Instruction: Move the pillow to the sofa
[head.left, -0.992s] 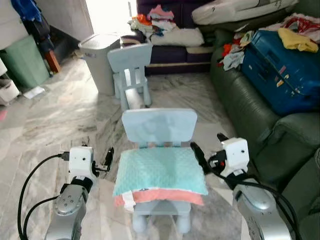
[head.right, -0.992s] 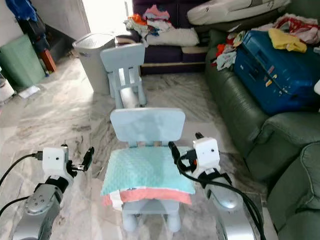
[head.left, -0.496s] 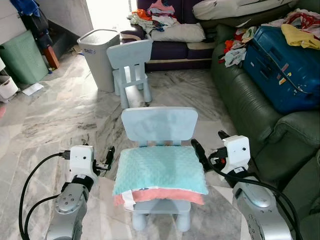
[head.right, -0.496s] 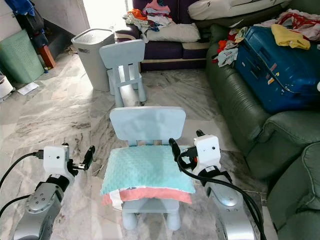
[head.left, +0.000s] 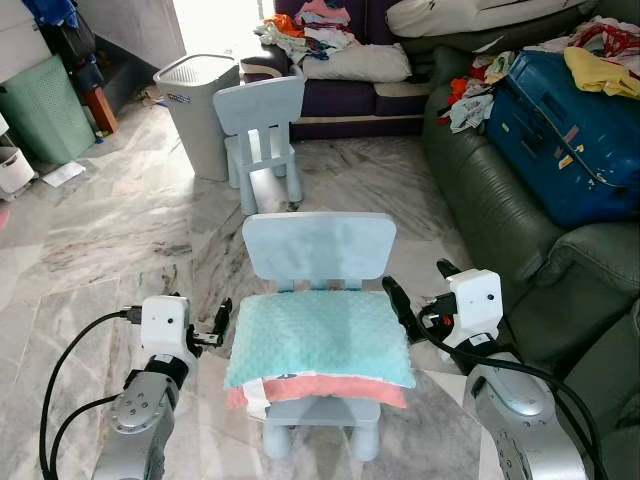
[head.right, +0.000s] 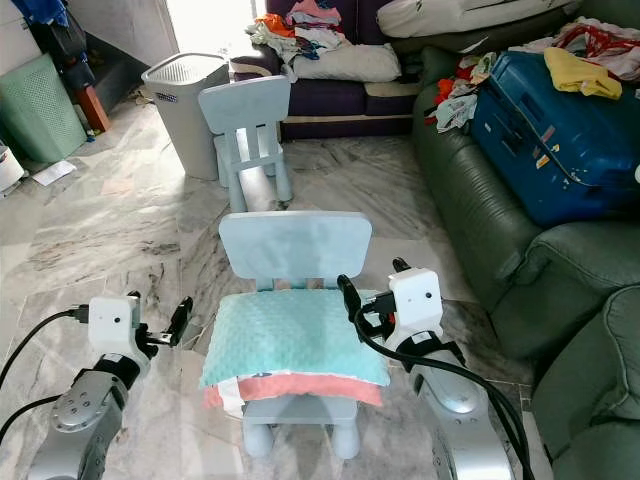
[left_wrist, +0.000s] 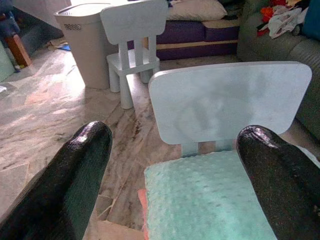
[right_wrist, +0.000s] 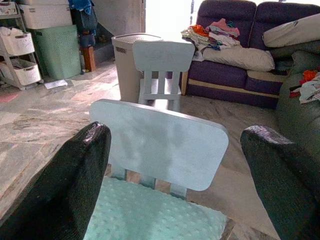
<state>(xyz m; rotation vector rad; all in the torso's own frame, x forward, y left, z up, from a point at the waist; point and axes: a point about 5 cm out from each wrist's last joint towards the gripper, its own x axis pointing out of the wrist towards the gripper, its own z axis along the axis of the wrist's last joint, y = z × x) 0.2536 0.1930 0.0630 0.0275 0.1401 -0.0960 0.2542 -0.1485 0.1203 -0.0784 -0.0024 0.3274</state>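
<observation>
A teal pillow (head.left: 318, 338) with a pink underside lies flat on the seat of a small pale-blue chair (head.left: 320, 247) right in front of me. My left gripper (head.left: 208, 325) hovers open just off the pillow's left edge. Open as well, my right gripper (head.left: 420, 288) sits at the pillow's right edge, its inner finger close to the fabric. In the left wrist view the wide-spread fingers (left_wrist: 75, 175) frame the pillow (left_wrist: 215, 200) and the chair back. The right wrist view has the pillow (right_wrist: 150, 215) low between its fingers (right_wrist: 65, 185). Nothing is held.
A dark green sofa (head.left: 490, 210) runs along the right, carrying a blue suitcase (head.left: 560, 140) and clothes. A purple sofa (head.left: 350, 100) with laundry stands at the back. A second small chair (head.left: 262, 130) and a grey bin (head.left: 195, 110) stand ahead on the marble floor.
The whole picture has shifted a little, so the camera moved. Both grippers stay open on either side of the pillow, which has not moved.
</observation>
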